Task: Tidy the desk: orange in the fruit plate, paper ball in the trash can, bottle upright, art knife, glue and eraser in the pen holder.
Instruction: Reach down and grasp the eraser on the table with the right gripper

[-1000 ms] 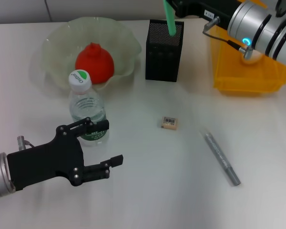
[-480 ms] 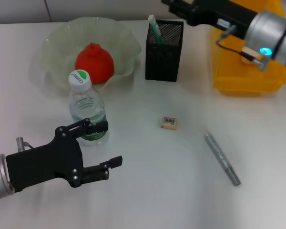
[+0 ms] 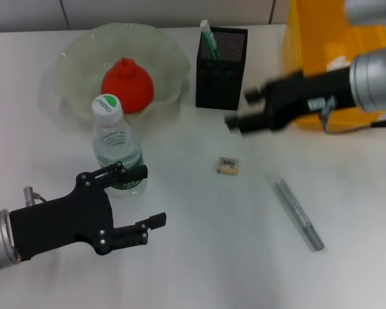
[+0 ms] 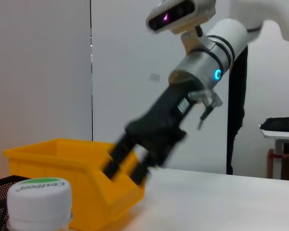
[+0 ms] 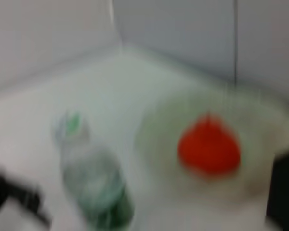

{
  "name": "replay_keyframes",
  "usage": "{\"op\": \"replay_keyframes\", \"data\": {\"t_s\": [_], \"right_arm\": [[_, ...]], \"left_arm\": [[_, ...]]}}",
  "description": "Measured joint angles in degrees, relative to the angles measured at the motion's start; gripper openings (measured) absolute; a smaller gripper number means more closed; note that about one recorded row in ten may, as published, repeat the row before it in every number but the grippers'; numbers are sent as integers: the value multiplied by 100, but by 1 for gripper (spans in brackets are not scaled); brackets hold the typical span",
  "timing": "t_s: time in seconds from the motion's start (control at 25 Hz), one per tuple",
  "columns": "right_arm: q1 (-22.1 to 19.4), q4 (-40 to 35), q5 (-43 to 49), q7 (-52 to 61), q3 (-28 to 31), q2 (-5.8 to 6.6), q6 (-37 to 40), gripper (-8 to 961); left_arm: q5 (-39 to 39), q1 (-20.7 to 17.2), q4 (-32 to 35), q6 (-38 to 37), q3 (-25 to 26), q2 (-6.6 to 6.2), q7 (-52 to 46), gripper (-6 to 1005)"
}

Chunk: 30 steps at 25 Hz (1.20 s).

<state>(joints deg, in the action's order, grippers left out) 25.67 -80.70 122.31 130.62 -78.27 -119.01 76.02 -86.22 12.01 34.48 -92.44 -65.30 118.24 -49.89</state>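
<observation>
We see our right claw [image 3: 242,108], fingers apart and empty, above the counter [image 3: 199,257] beside the pen holder [image 3: 221,59]. The eraser [image 3: 228,165] lies below it. Our left claw [image 3: 145,196] waits open by the upright bottle [image 3: 116,145].

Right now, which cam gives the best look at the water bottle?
Head view. The bottle shows whole there, upright with its white cap on, in front of the fruit plate and just beyond the left end effector. The left wrist view shows only its cap. The right wrist view shows the whole bottle, but smeared.
</observation>
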Motion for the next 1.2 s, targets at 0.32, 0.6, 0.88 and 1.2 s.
{"op": "replay_keyframes", "data": {"t_s": [0.32,0.6,0.88,1.2], "right_arm": [[776,291,1695,1068,-887,-36,409,674],[1045,961,1764,1131,-1553,-58,-409,671],[1134,1401,1764,1147,-1979,-66,-1126,668],[1381,1900,1628,1148,-2036,-70,-1270,597]], "left_arm": [[0,3,-11,-2,-1,-3,-2,801],[0,-13,-22,10,0,-3,7,801],[0,-23,-22,18,0,-3,13,801],[0,-23,-20,13,24,-3,15,801]]}}
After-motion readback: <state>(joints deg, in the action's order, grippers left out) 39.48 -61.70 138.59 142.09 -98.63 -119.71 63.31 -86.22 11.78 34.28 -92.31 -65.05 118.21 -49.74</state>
